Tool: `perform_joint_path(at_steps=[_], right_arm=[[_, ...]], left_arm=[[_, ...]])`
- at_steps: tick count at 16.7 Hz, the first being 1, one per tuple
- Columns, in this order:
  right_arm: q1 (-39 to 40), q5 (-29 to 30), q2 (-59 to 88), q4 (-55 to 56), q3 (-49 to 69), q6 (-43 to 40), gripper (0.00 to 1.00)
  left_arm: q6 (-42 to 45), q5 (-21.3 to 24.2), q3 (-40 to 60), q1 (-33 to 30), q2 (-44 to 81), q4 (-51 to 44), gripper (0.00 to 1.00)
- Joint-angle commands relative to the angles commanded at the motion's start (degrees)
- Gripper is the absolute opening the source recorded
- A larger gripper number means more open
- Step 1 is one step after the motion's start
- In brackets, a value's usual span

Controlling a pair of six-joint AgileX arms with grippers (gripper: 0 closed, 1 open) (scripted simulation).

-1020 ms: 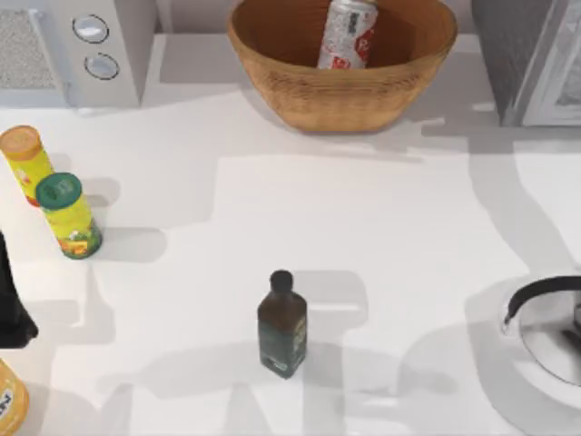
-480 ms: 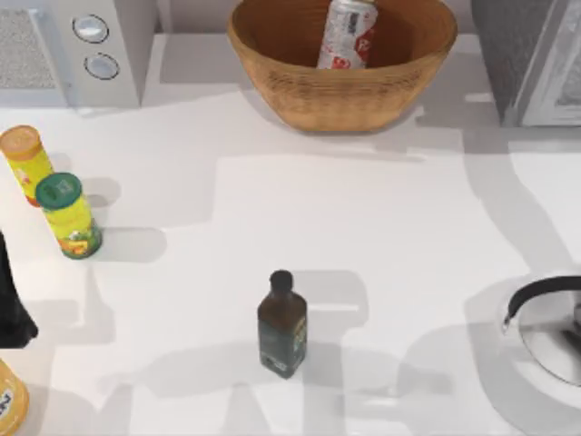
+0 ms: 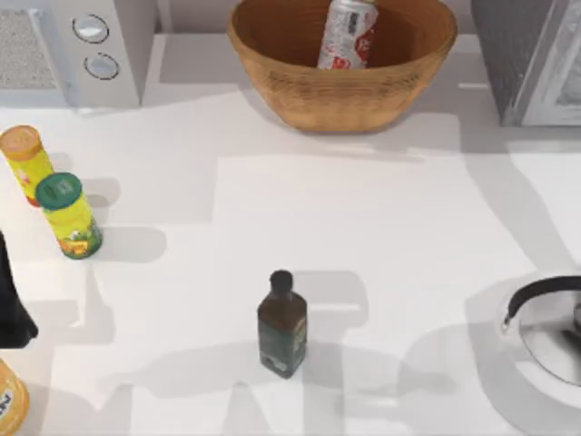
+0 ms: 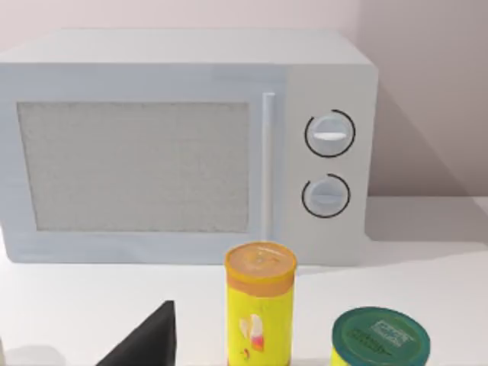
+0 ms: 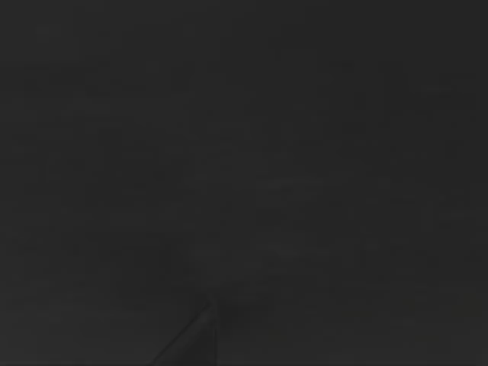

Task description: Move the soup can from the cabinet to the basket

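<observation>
Now, at the counter's [image 3: 363, 236] far left edge in the top view a dark shape [image 3: 11, 304] juts in, most likely part of my left arm, and whether the left pincer is open or closed cannot be told. Below it an orange-yellow container [image 3: 9, 400] peeks in at the lower left corner. Near that edge stand two yellow-green jars, one with an orange lid [image 3: 24, 162] and one with a green lid [image 3: 67, 216], just beside each other. Behind them, in the back left corner, sits the white microwave [image 3: 82, 50] with its two round knobs; the left wrist view faces its mesh door [image 4: 133, 166] with both jars in front of it. Toward the middle, a dark bottle [image 3: 281, 325] stands upright near the front, well apart from everything else. At the back centre is the basket [image 3: 342, 91], and the soup can [image 3: 347, 34] rests inside it, tilted against the inner wall with its red label showing. In the back right corner stands the cabinet [image 3: 526, 59], its grey speckled side and white-framed door partly in view. At the right edge near the front lies a shiny metal kettle [image 3: 549, 336] with a black handle. The right wrist view is dark, so the right pincer's state cannot be told.
</observation>
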Motion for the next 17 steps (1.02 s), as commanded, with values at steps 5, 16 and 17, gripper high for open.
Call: perform_joint_path(at_steps=[5, 16, 17], right_arm=[[-1.4, -0.6, -4.7, 1.9, -5.1, 0.0, 1.0], [-11.8, -8.6, -39.9, 13.6, -52.2, -0.2, 1.0], [-12.9, -9.7, -43.8, 14.8, -57.5, -0.2, 1.0]], left_arm=[[0.0, 0.0, 0.0, 0.0, 0.0, 0.0, 1.0], [0.0, 0.0, 0.0, 0.0, 0.0, 0.0, 1.0], [0.0, 0.0, 0.0, 0.0, 0.0, 0.0, 1.0]])
